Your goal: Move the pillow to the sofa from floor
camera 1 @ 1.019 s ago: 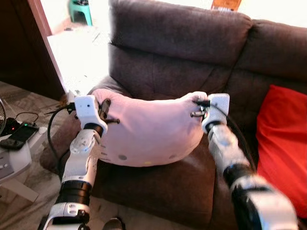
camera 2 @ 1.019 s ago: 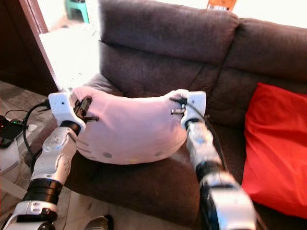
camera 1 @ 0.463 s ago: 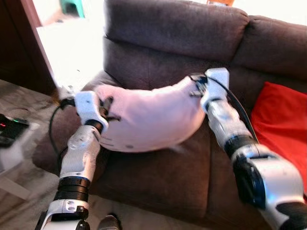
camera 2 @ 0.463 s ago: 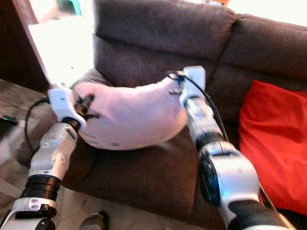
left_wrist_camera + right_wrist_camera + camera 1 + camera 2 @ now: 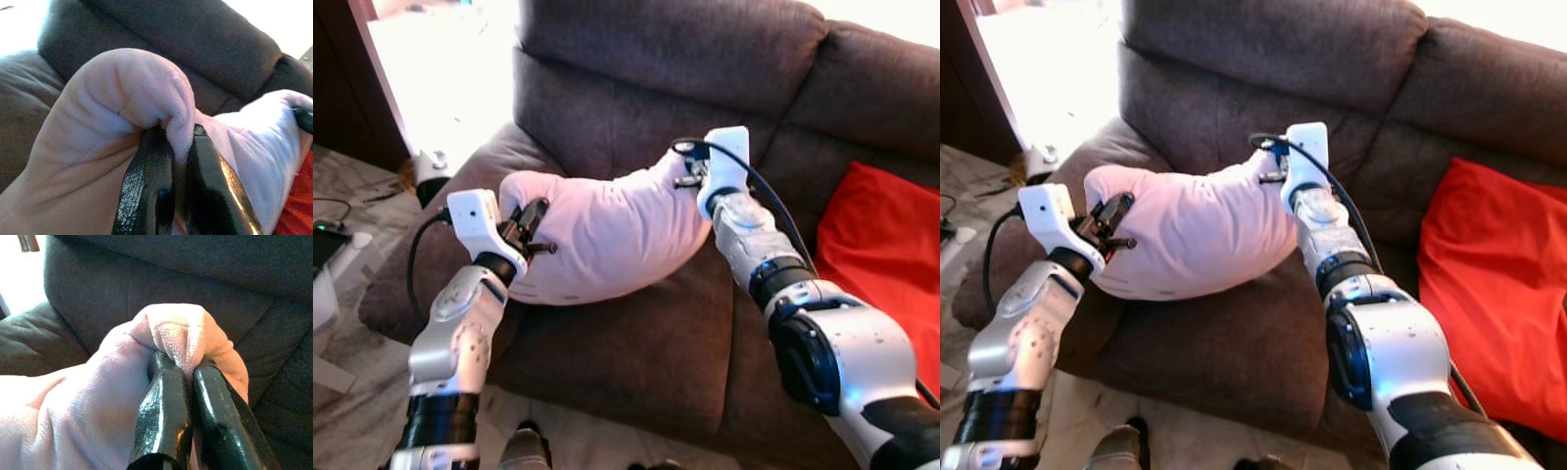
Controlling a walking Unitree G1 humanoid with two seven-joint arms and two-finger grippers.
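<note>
Pillow (image 5: pixel 597 230) is held low over the sofa (image 5: pixel 636 352) seat, so nearly done; left gripper (image 5: pixel 530 223) and right gripper (image 5: pixel 690 176) are still pinching its corners tight.

**Living room in somebody's home, pretty clearly**

Big dark brown fabric sofa (image 5: pixel 685 117) with plump, creased back cushions and a wide padded armrest. Red cushion (image 5: pixel 1489 294) propped at one end of the seat, pale pink pillow (image 5: pixel 597 235) over the other end. Marbled tile floor (image 5: pixel 352 323) in front. Bright daylight pouring through an opening beside a dark wooden door frame (image 5: pixel 382 88). Cables and a small gadget lying on a side table by the armrest.
</note>
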